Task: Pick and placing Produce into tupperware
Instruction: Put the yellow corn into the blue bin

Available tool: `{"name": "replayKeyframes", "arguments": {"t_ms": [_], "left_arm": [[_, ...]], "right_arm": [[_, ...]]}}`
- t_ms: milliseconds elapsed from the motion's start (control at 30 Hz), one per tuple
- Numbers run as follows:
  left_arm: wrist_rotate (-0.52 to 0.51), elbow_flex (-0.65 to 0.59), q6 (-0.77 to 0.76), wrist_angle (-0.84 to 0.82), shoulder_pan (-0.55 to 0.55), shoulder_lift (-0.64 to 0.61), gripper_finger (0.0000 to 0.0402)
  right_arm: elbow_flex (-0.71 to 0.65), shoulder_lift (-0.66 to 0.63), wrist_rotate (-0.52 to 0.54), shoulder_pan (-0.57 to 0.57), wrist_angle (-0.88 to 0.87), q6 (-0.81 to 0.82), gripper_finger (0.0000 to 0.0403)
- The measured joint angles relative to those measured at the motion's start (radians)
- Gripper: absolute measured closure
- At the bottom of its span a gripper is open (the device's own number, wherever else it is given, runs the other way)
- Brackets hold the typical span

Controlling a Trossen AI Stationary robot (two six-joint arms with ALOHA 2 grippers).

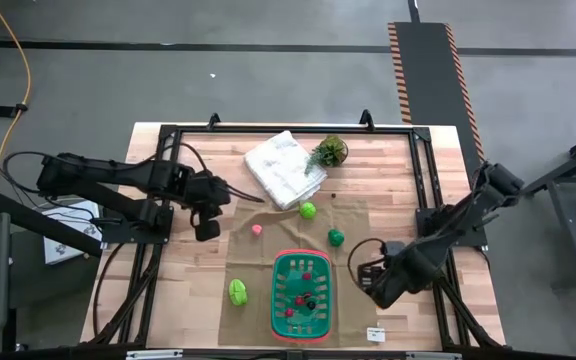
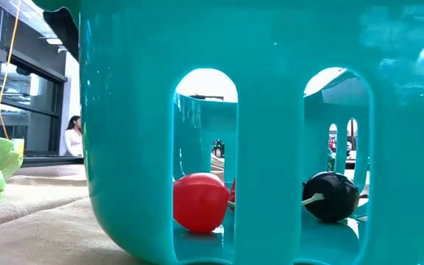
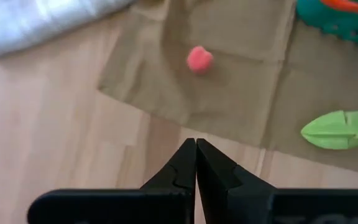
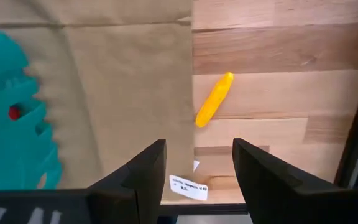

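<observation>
Right hand (image 1: 373,285) first: open, fingers apart, nothing between them (image 4: 197,152). Hangs well above the worktop (image 1: 183,290), a little way to the right of the green basket (image 1: 276,295). Just ahead of it on the bare wood, a little yellow-orange carrot piece (image 4: 214,99), lying flat. Close by, a small white label (image 4: 188,186).

Left hand (image 1: 208,232): shut tight, tips pressed together, holding nothing (image 3: 196,143). Sits over the wood at the left edge of the brown mat (image 1: 358,225).

Near that hand, on the mat, a tiny pink piece (image 1: 257,230). Farther along, left of the basket, a light green leafy piece (image 1: 237,292).

Inside the basket: a red ball (image 2: 199,202) and a dark round piece (image 2: 331,196), both on the slotted floor, apart from each other.

Beyond the basket, on the mat: a bright green round piece (image 1: 308,210) and a darker green one (image 1: 336,237), not touching.

At the far side of the worktop: a folded white cloth (image 1: 283,168) with a small pineapple just beside it.

Far off in the room, a person (image 2: 72,136) sitting.
</observation>
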Motion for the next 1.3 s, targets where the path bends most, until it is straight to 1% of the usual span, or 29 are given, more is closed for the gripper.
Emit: {"name": "replayKeyframes", "arguments": {"t_ms": [100,167,300,433,567,733,800,867,933,1067,1133,1167,1300], "left_arm": [[0.044,-0.036,0.015,0.026,0.0,0.0,0.0399],[0.063,-0.048,0.034,0.026,0.0,0.0,0.0399],[0.072,-0.052,0.07,0.01,0.0,-0.003,0.0399],[0.074,-0.052,0.105,-0.021,0.0,-0.013,0.0399],[0.09,-0.052,0.129,-0.038,0.0,-0.021,0.0399],[0.09,-0.052,0.131,-0.039,0.0,-0.029,0.0399],[0.09,-0.052,0.131,-0.038,0.0,-0.034,0.0399],[0.09,-0.052,0.131,-0.026,0.0,-0.037,0.0399],[0.09,-0.052,0.131,-0.025,0.0,-0.038,0.0399],[0.09,-0.052,0.131,-0.026,0.0,-0.043,0.0399],[0.09,-0.052,0.131,-0.027,0.0,-0.048,0.0399],[0.09,-0.052,0.131,-0.026,0.0,-0.049,0.0399],[0.09,-0.052,0.131,-0.028,0.0,-0.053,0.0399]], "right_arm": [[0.053,0.064,-0.001,-0.013,-0.043,0.005,0.0226],[0.063,0.089,0.0,-0.027,-0.037,0.006,0.0226],[0.037,0.111,0.0,-0.053,0.013,0.005,0.0226],[0.007,0.109,-0.006,-0.061,0.014,0.006,0.0226],[-0.022,0.052,-0.023,-0.06,-0.037,0.005,0.0226],[-0.032,-0.092,-0.025,-0.06,-0.258,0.013,0.0226],[-0.035,-0.131,-0.013,-0.069,-0.319,0.014,0.0226],[-0.072,-0.163,-0.007,-0.081,-0.283,0.014,0.0226],[-0.15,-0.184,-0.008,-0.093,-0.181,0.014,0.0226],[-0.351,-0.231,-0.072,-0.099,0.153,0.024,0.0226],[-0.411,-0.247,-0.075,-0.098,0.27,0.028,0.0226],[-0.425,-0.251,-0.076,-0.099,0.29,0.028,0.0226],[-0.447,-0.256,-0.085,-0.099,0.251,0.028,0.0226]]}}
